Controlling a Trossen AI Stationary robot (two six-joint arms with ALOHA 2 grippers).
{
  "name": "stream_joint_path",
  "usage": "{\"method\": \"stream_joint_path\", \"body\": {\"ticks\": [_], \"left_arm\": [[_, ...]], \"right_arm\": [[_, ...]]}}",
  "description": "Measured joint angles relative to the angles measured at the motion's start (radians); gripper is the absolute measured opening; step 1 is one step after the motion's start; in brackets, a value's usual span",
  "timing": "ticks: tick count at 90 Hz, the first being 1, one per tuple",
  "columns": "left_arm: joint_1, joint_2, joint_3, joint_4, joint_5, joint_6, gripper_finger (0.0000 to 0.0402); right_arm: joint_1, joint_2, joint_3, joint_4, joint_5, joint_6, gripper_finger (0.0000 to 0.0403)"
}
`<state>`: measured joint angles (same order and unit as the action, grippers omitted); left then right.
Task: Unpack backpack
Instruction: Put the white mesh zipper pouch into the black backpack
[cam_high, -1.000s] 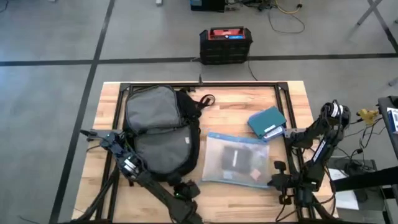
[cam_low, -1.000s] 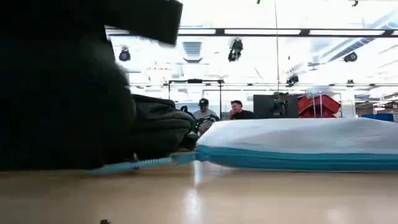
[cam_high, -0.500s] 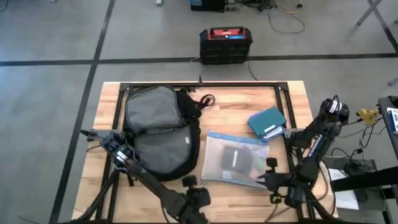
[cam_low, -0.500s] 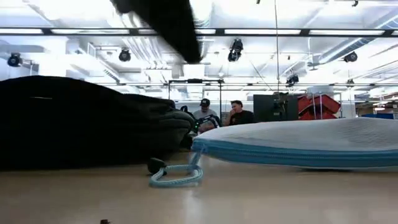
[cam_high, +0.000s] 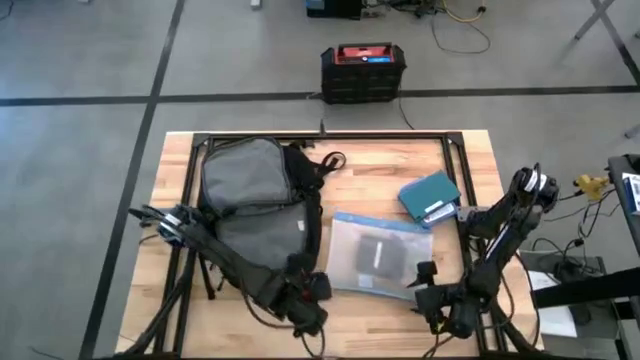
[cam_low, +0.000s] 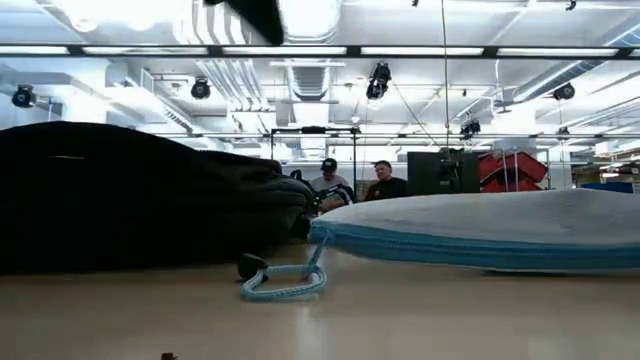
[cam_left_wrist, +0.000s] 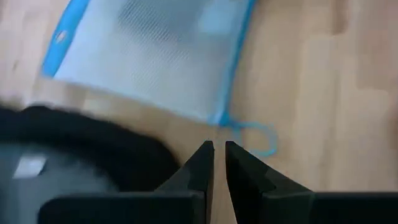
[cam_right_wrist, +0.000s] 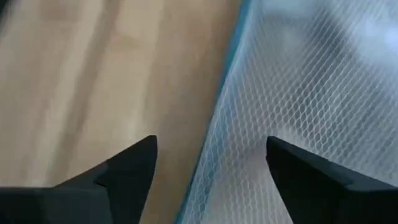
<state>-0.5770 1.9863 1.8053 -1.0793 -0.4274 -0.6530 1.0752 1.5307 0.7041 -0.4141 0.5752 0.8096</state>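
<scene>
The left arm reaches from the table's left edge diagonally toward the near edge. The left gripper (cam_high: 312, 290) sits at the 5 o'clock corner of the backpack (cam_high: 255, 215), beside the near left corner of the mesh pouch (cam_high: 380, 255). In the left wrist view its fingers (cam_left_wrist: 200, 163) are pressed almost together with only a thin slit between them, holding nothing; a blue cord loop (cam_left_wrist: 258, 134) lies on the wood just beyond them.

The right arm folds back from the table's right edge. The right gripper (cam_high: 428, 285) hovers at the 5 o'clock corner of the mesh pouch. In the right wrist view its fingers (cam_right_wrist: 134, 163) are spread wide, one over bare wood, the other over the pouch's mesh.

The backpack lies flat on the left half of the wooden table (cam_high: 470, 170), grey panels up. The mesh pouch lies at its 3 o'clock, close alongside. A teal case (cam_high: 430, 197) rests at the pouch's 1 o'clock.

Beyond the table's far edge, a black box with red top (cam_high: 362, 72) stands on the grey floor. In the low view, two people (cam_low: 352, 180) sit in the room behind the table.
</scene>
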Motion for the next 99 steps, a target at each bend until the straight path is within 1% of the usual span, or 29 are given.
{"method": "stream_joint_path", "body": {"ticks": [12, 19, 25, 36, 47, 53, 63, 67, 70, 73, 78, 88, 94, 99], "left_arm": [[-0.003, -0.132, -0.165, 0.07, -0.012, -0.064, 0.0025], [-0.002, -0.2, -0.258, 0.125, -0.022, -0.092, 0.0025], [-0.001, -0.254, -0.334, 0.171, -0.031, -0.101, 0.0025], [0.006, -0.336, -0.448, 0.229, -0.052, -0.118, 0.0025], [0.011, -0.396, -0.531, 0.266, -0.061, -0.124, 0.0025], [0.012, -0.42, -0.559, 0.285, -0.062, -0.124, 0.0025], [0.012, -0.449, -0.591, 0.291, -0.064, -0.123, 0.0025], [0.012, -0.451, -0.593, 0.292, -0.063, -0.118, 0.0025], [0.012, -0.455, -0.593, 0.293, -0.064, -0.115, 0.0025], [0.012, -0.458, -0.593, 0.292, -0.063, -0.105, 0.0025], [0.013, -0.464, -0.593, 0.291, -0.065, -0.082, 0.0025], [0.013, -0.47, -0.585, 0.247, -0.103, -0.055, 0.0025], [0.016, -0.479, -0.575, 0.194, -0.131, -0.055, 0.0025], [0.016, -0.49, -0.569, 0.142, -0.166, -0.067, 0.0025]], "right_arm": [[0.001, 0.095, 0.048, -0.075, 0.102, 0.036, 0.0277], [-0.004, 0.146, 0.079, -0.132, 0.159, 0.048, 0.0265], [-0.017, 0.188, 0.099, -0.178, 0.189, 0.069, 0.0251], [-0.049, 0.253, 0.107, -0.217, 0.22, 0.123, 0.0217], [-0.081, 0.289, 0.109, -0.224, 0.252, 0.156, 0.0165], [-0.093, 0.289, 0.11, -0.223, 0.248, 0.165, 0.0129], [-0.103, 0.268, 0.133, -0.235, 0.243, 0.155, 0.0057], [-0.105, 0.261, 0.147, -0.239, 0.206, 0.143, 0.0028], [-0.104, 0.255, 0.157, -0.256, 0.196, 0.135, 0.0015], [-0.107, 0.247, 0.17, -0.27, 0.189, 0.117, 0.0009], [-0.116, 0.217, 0.195, -0.291, 0.188, 0.106, 0.001], [-0.13, 0.184, 0.246, -0.343, 0.203, 0.078, 0.0005], [-0.135, 0.156, 0.277, -0.387, 0.229, 0.051, 0.0002], [-0.136, 0.129, 0.312, -0.418, 0.273, 0.046, 0.0002]]}}
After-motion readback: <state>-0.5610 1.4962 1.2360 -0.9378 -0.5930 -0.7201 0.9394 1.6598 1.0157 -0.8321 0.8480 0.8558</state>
